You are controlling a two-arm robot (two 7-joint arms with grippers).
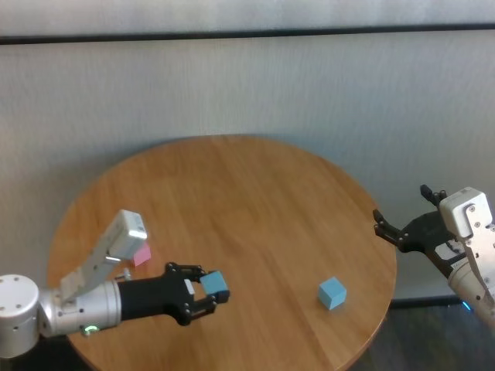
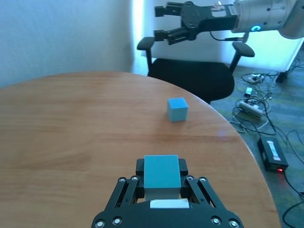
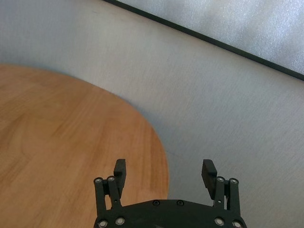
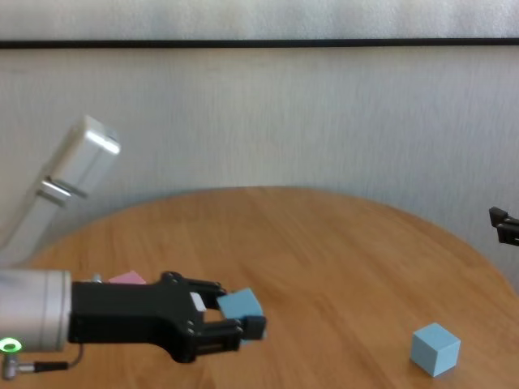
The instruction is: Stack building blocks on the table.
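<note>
My left gripper is shut on a light blue block and holds it above the round wood table at its near left; the block also shows in the left wrist view and chest view. A second light blue block sits on the table at the near right, apart from both grippers; it also shows in the left wrist view and chest view. A pink block sits on the table behind the left arm. My right gripper is open and empty, off the table's right edge.
A black office chair stands past the table's edge on the right side. Cables and a power strip lie on the floor there. A grey wall runs behind the table.
</note>
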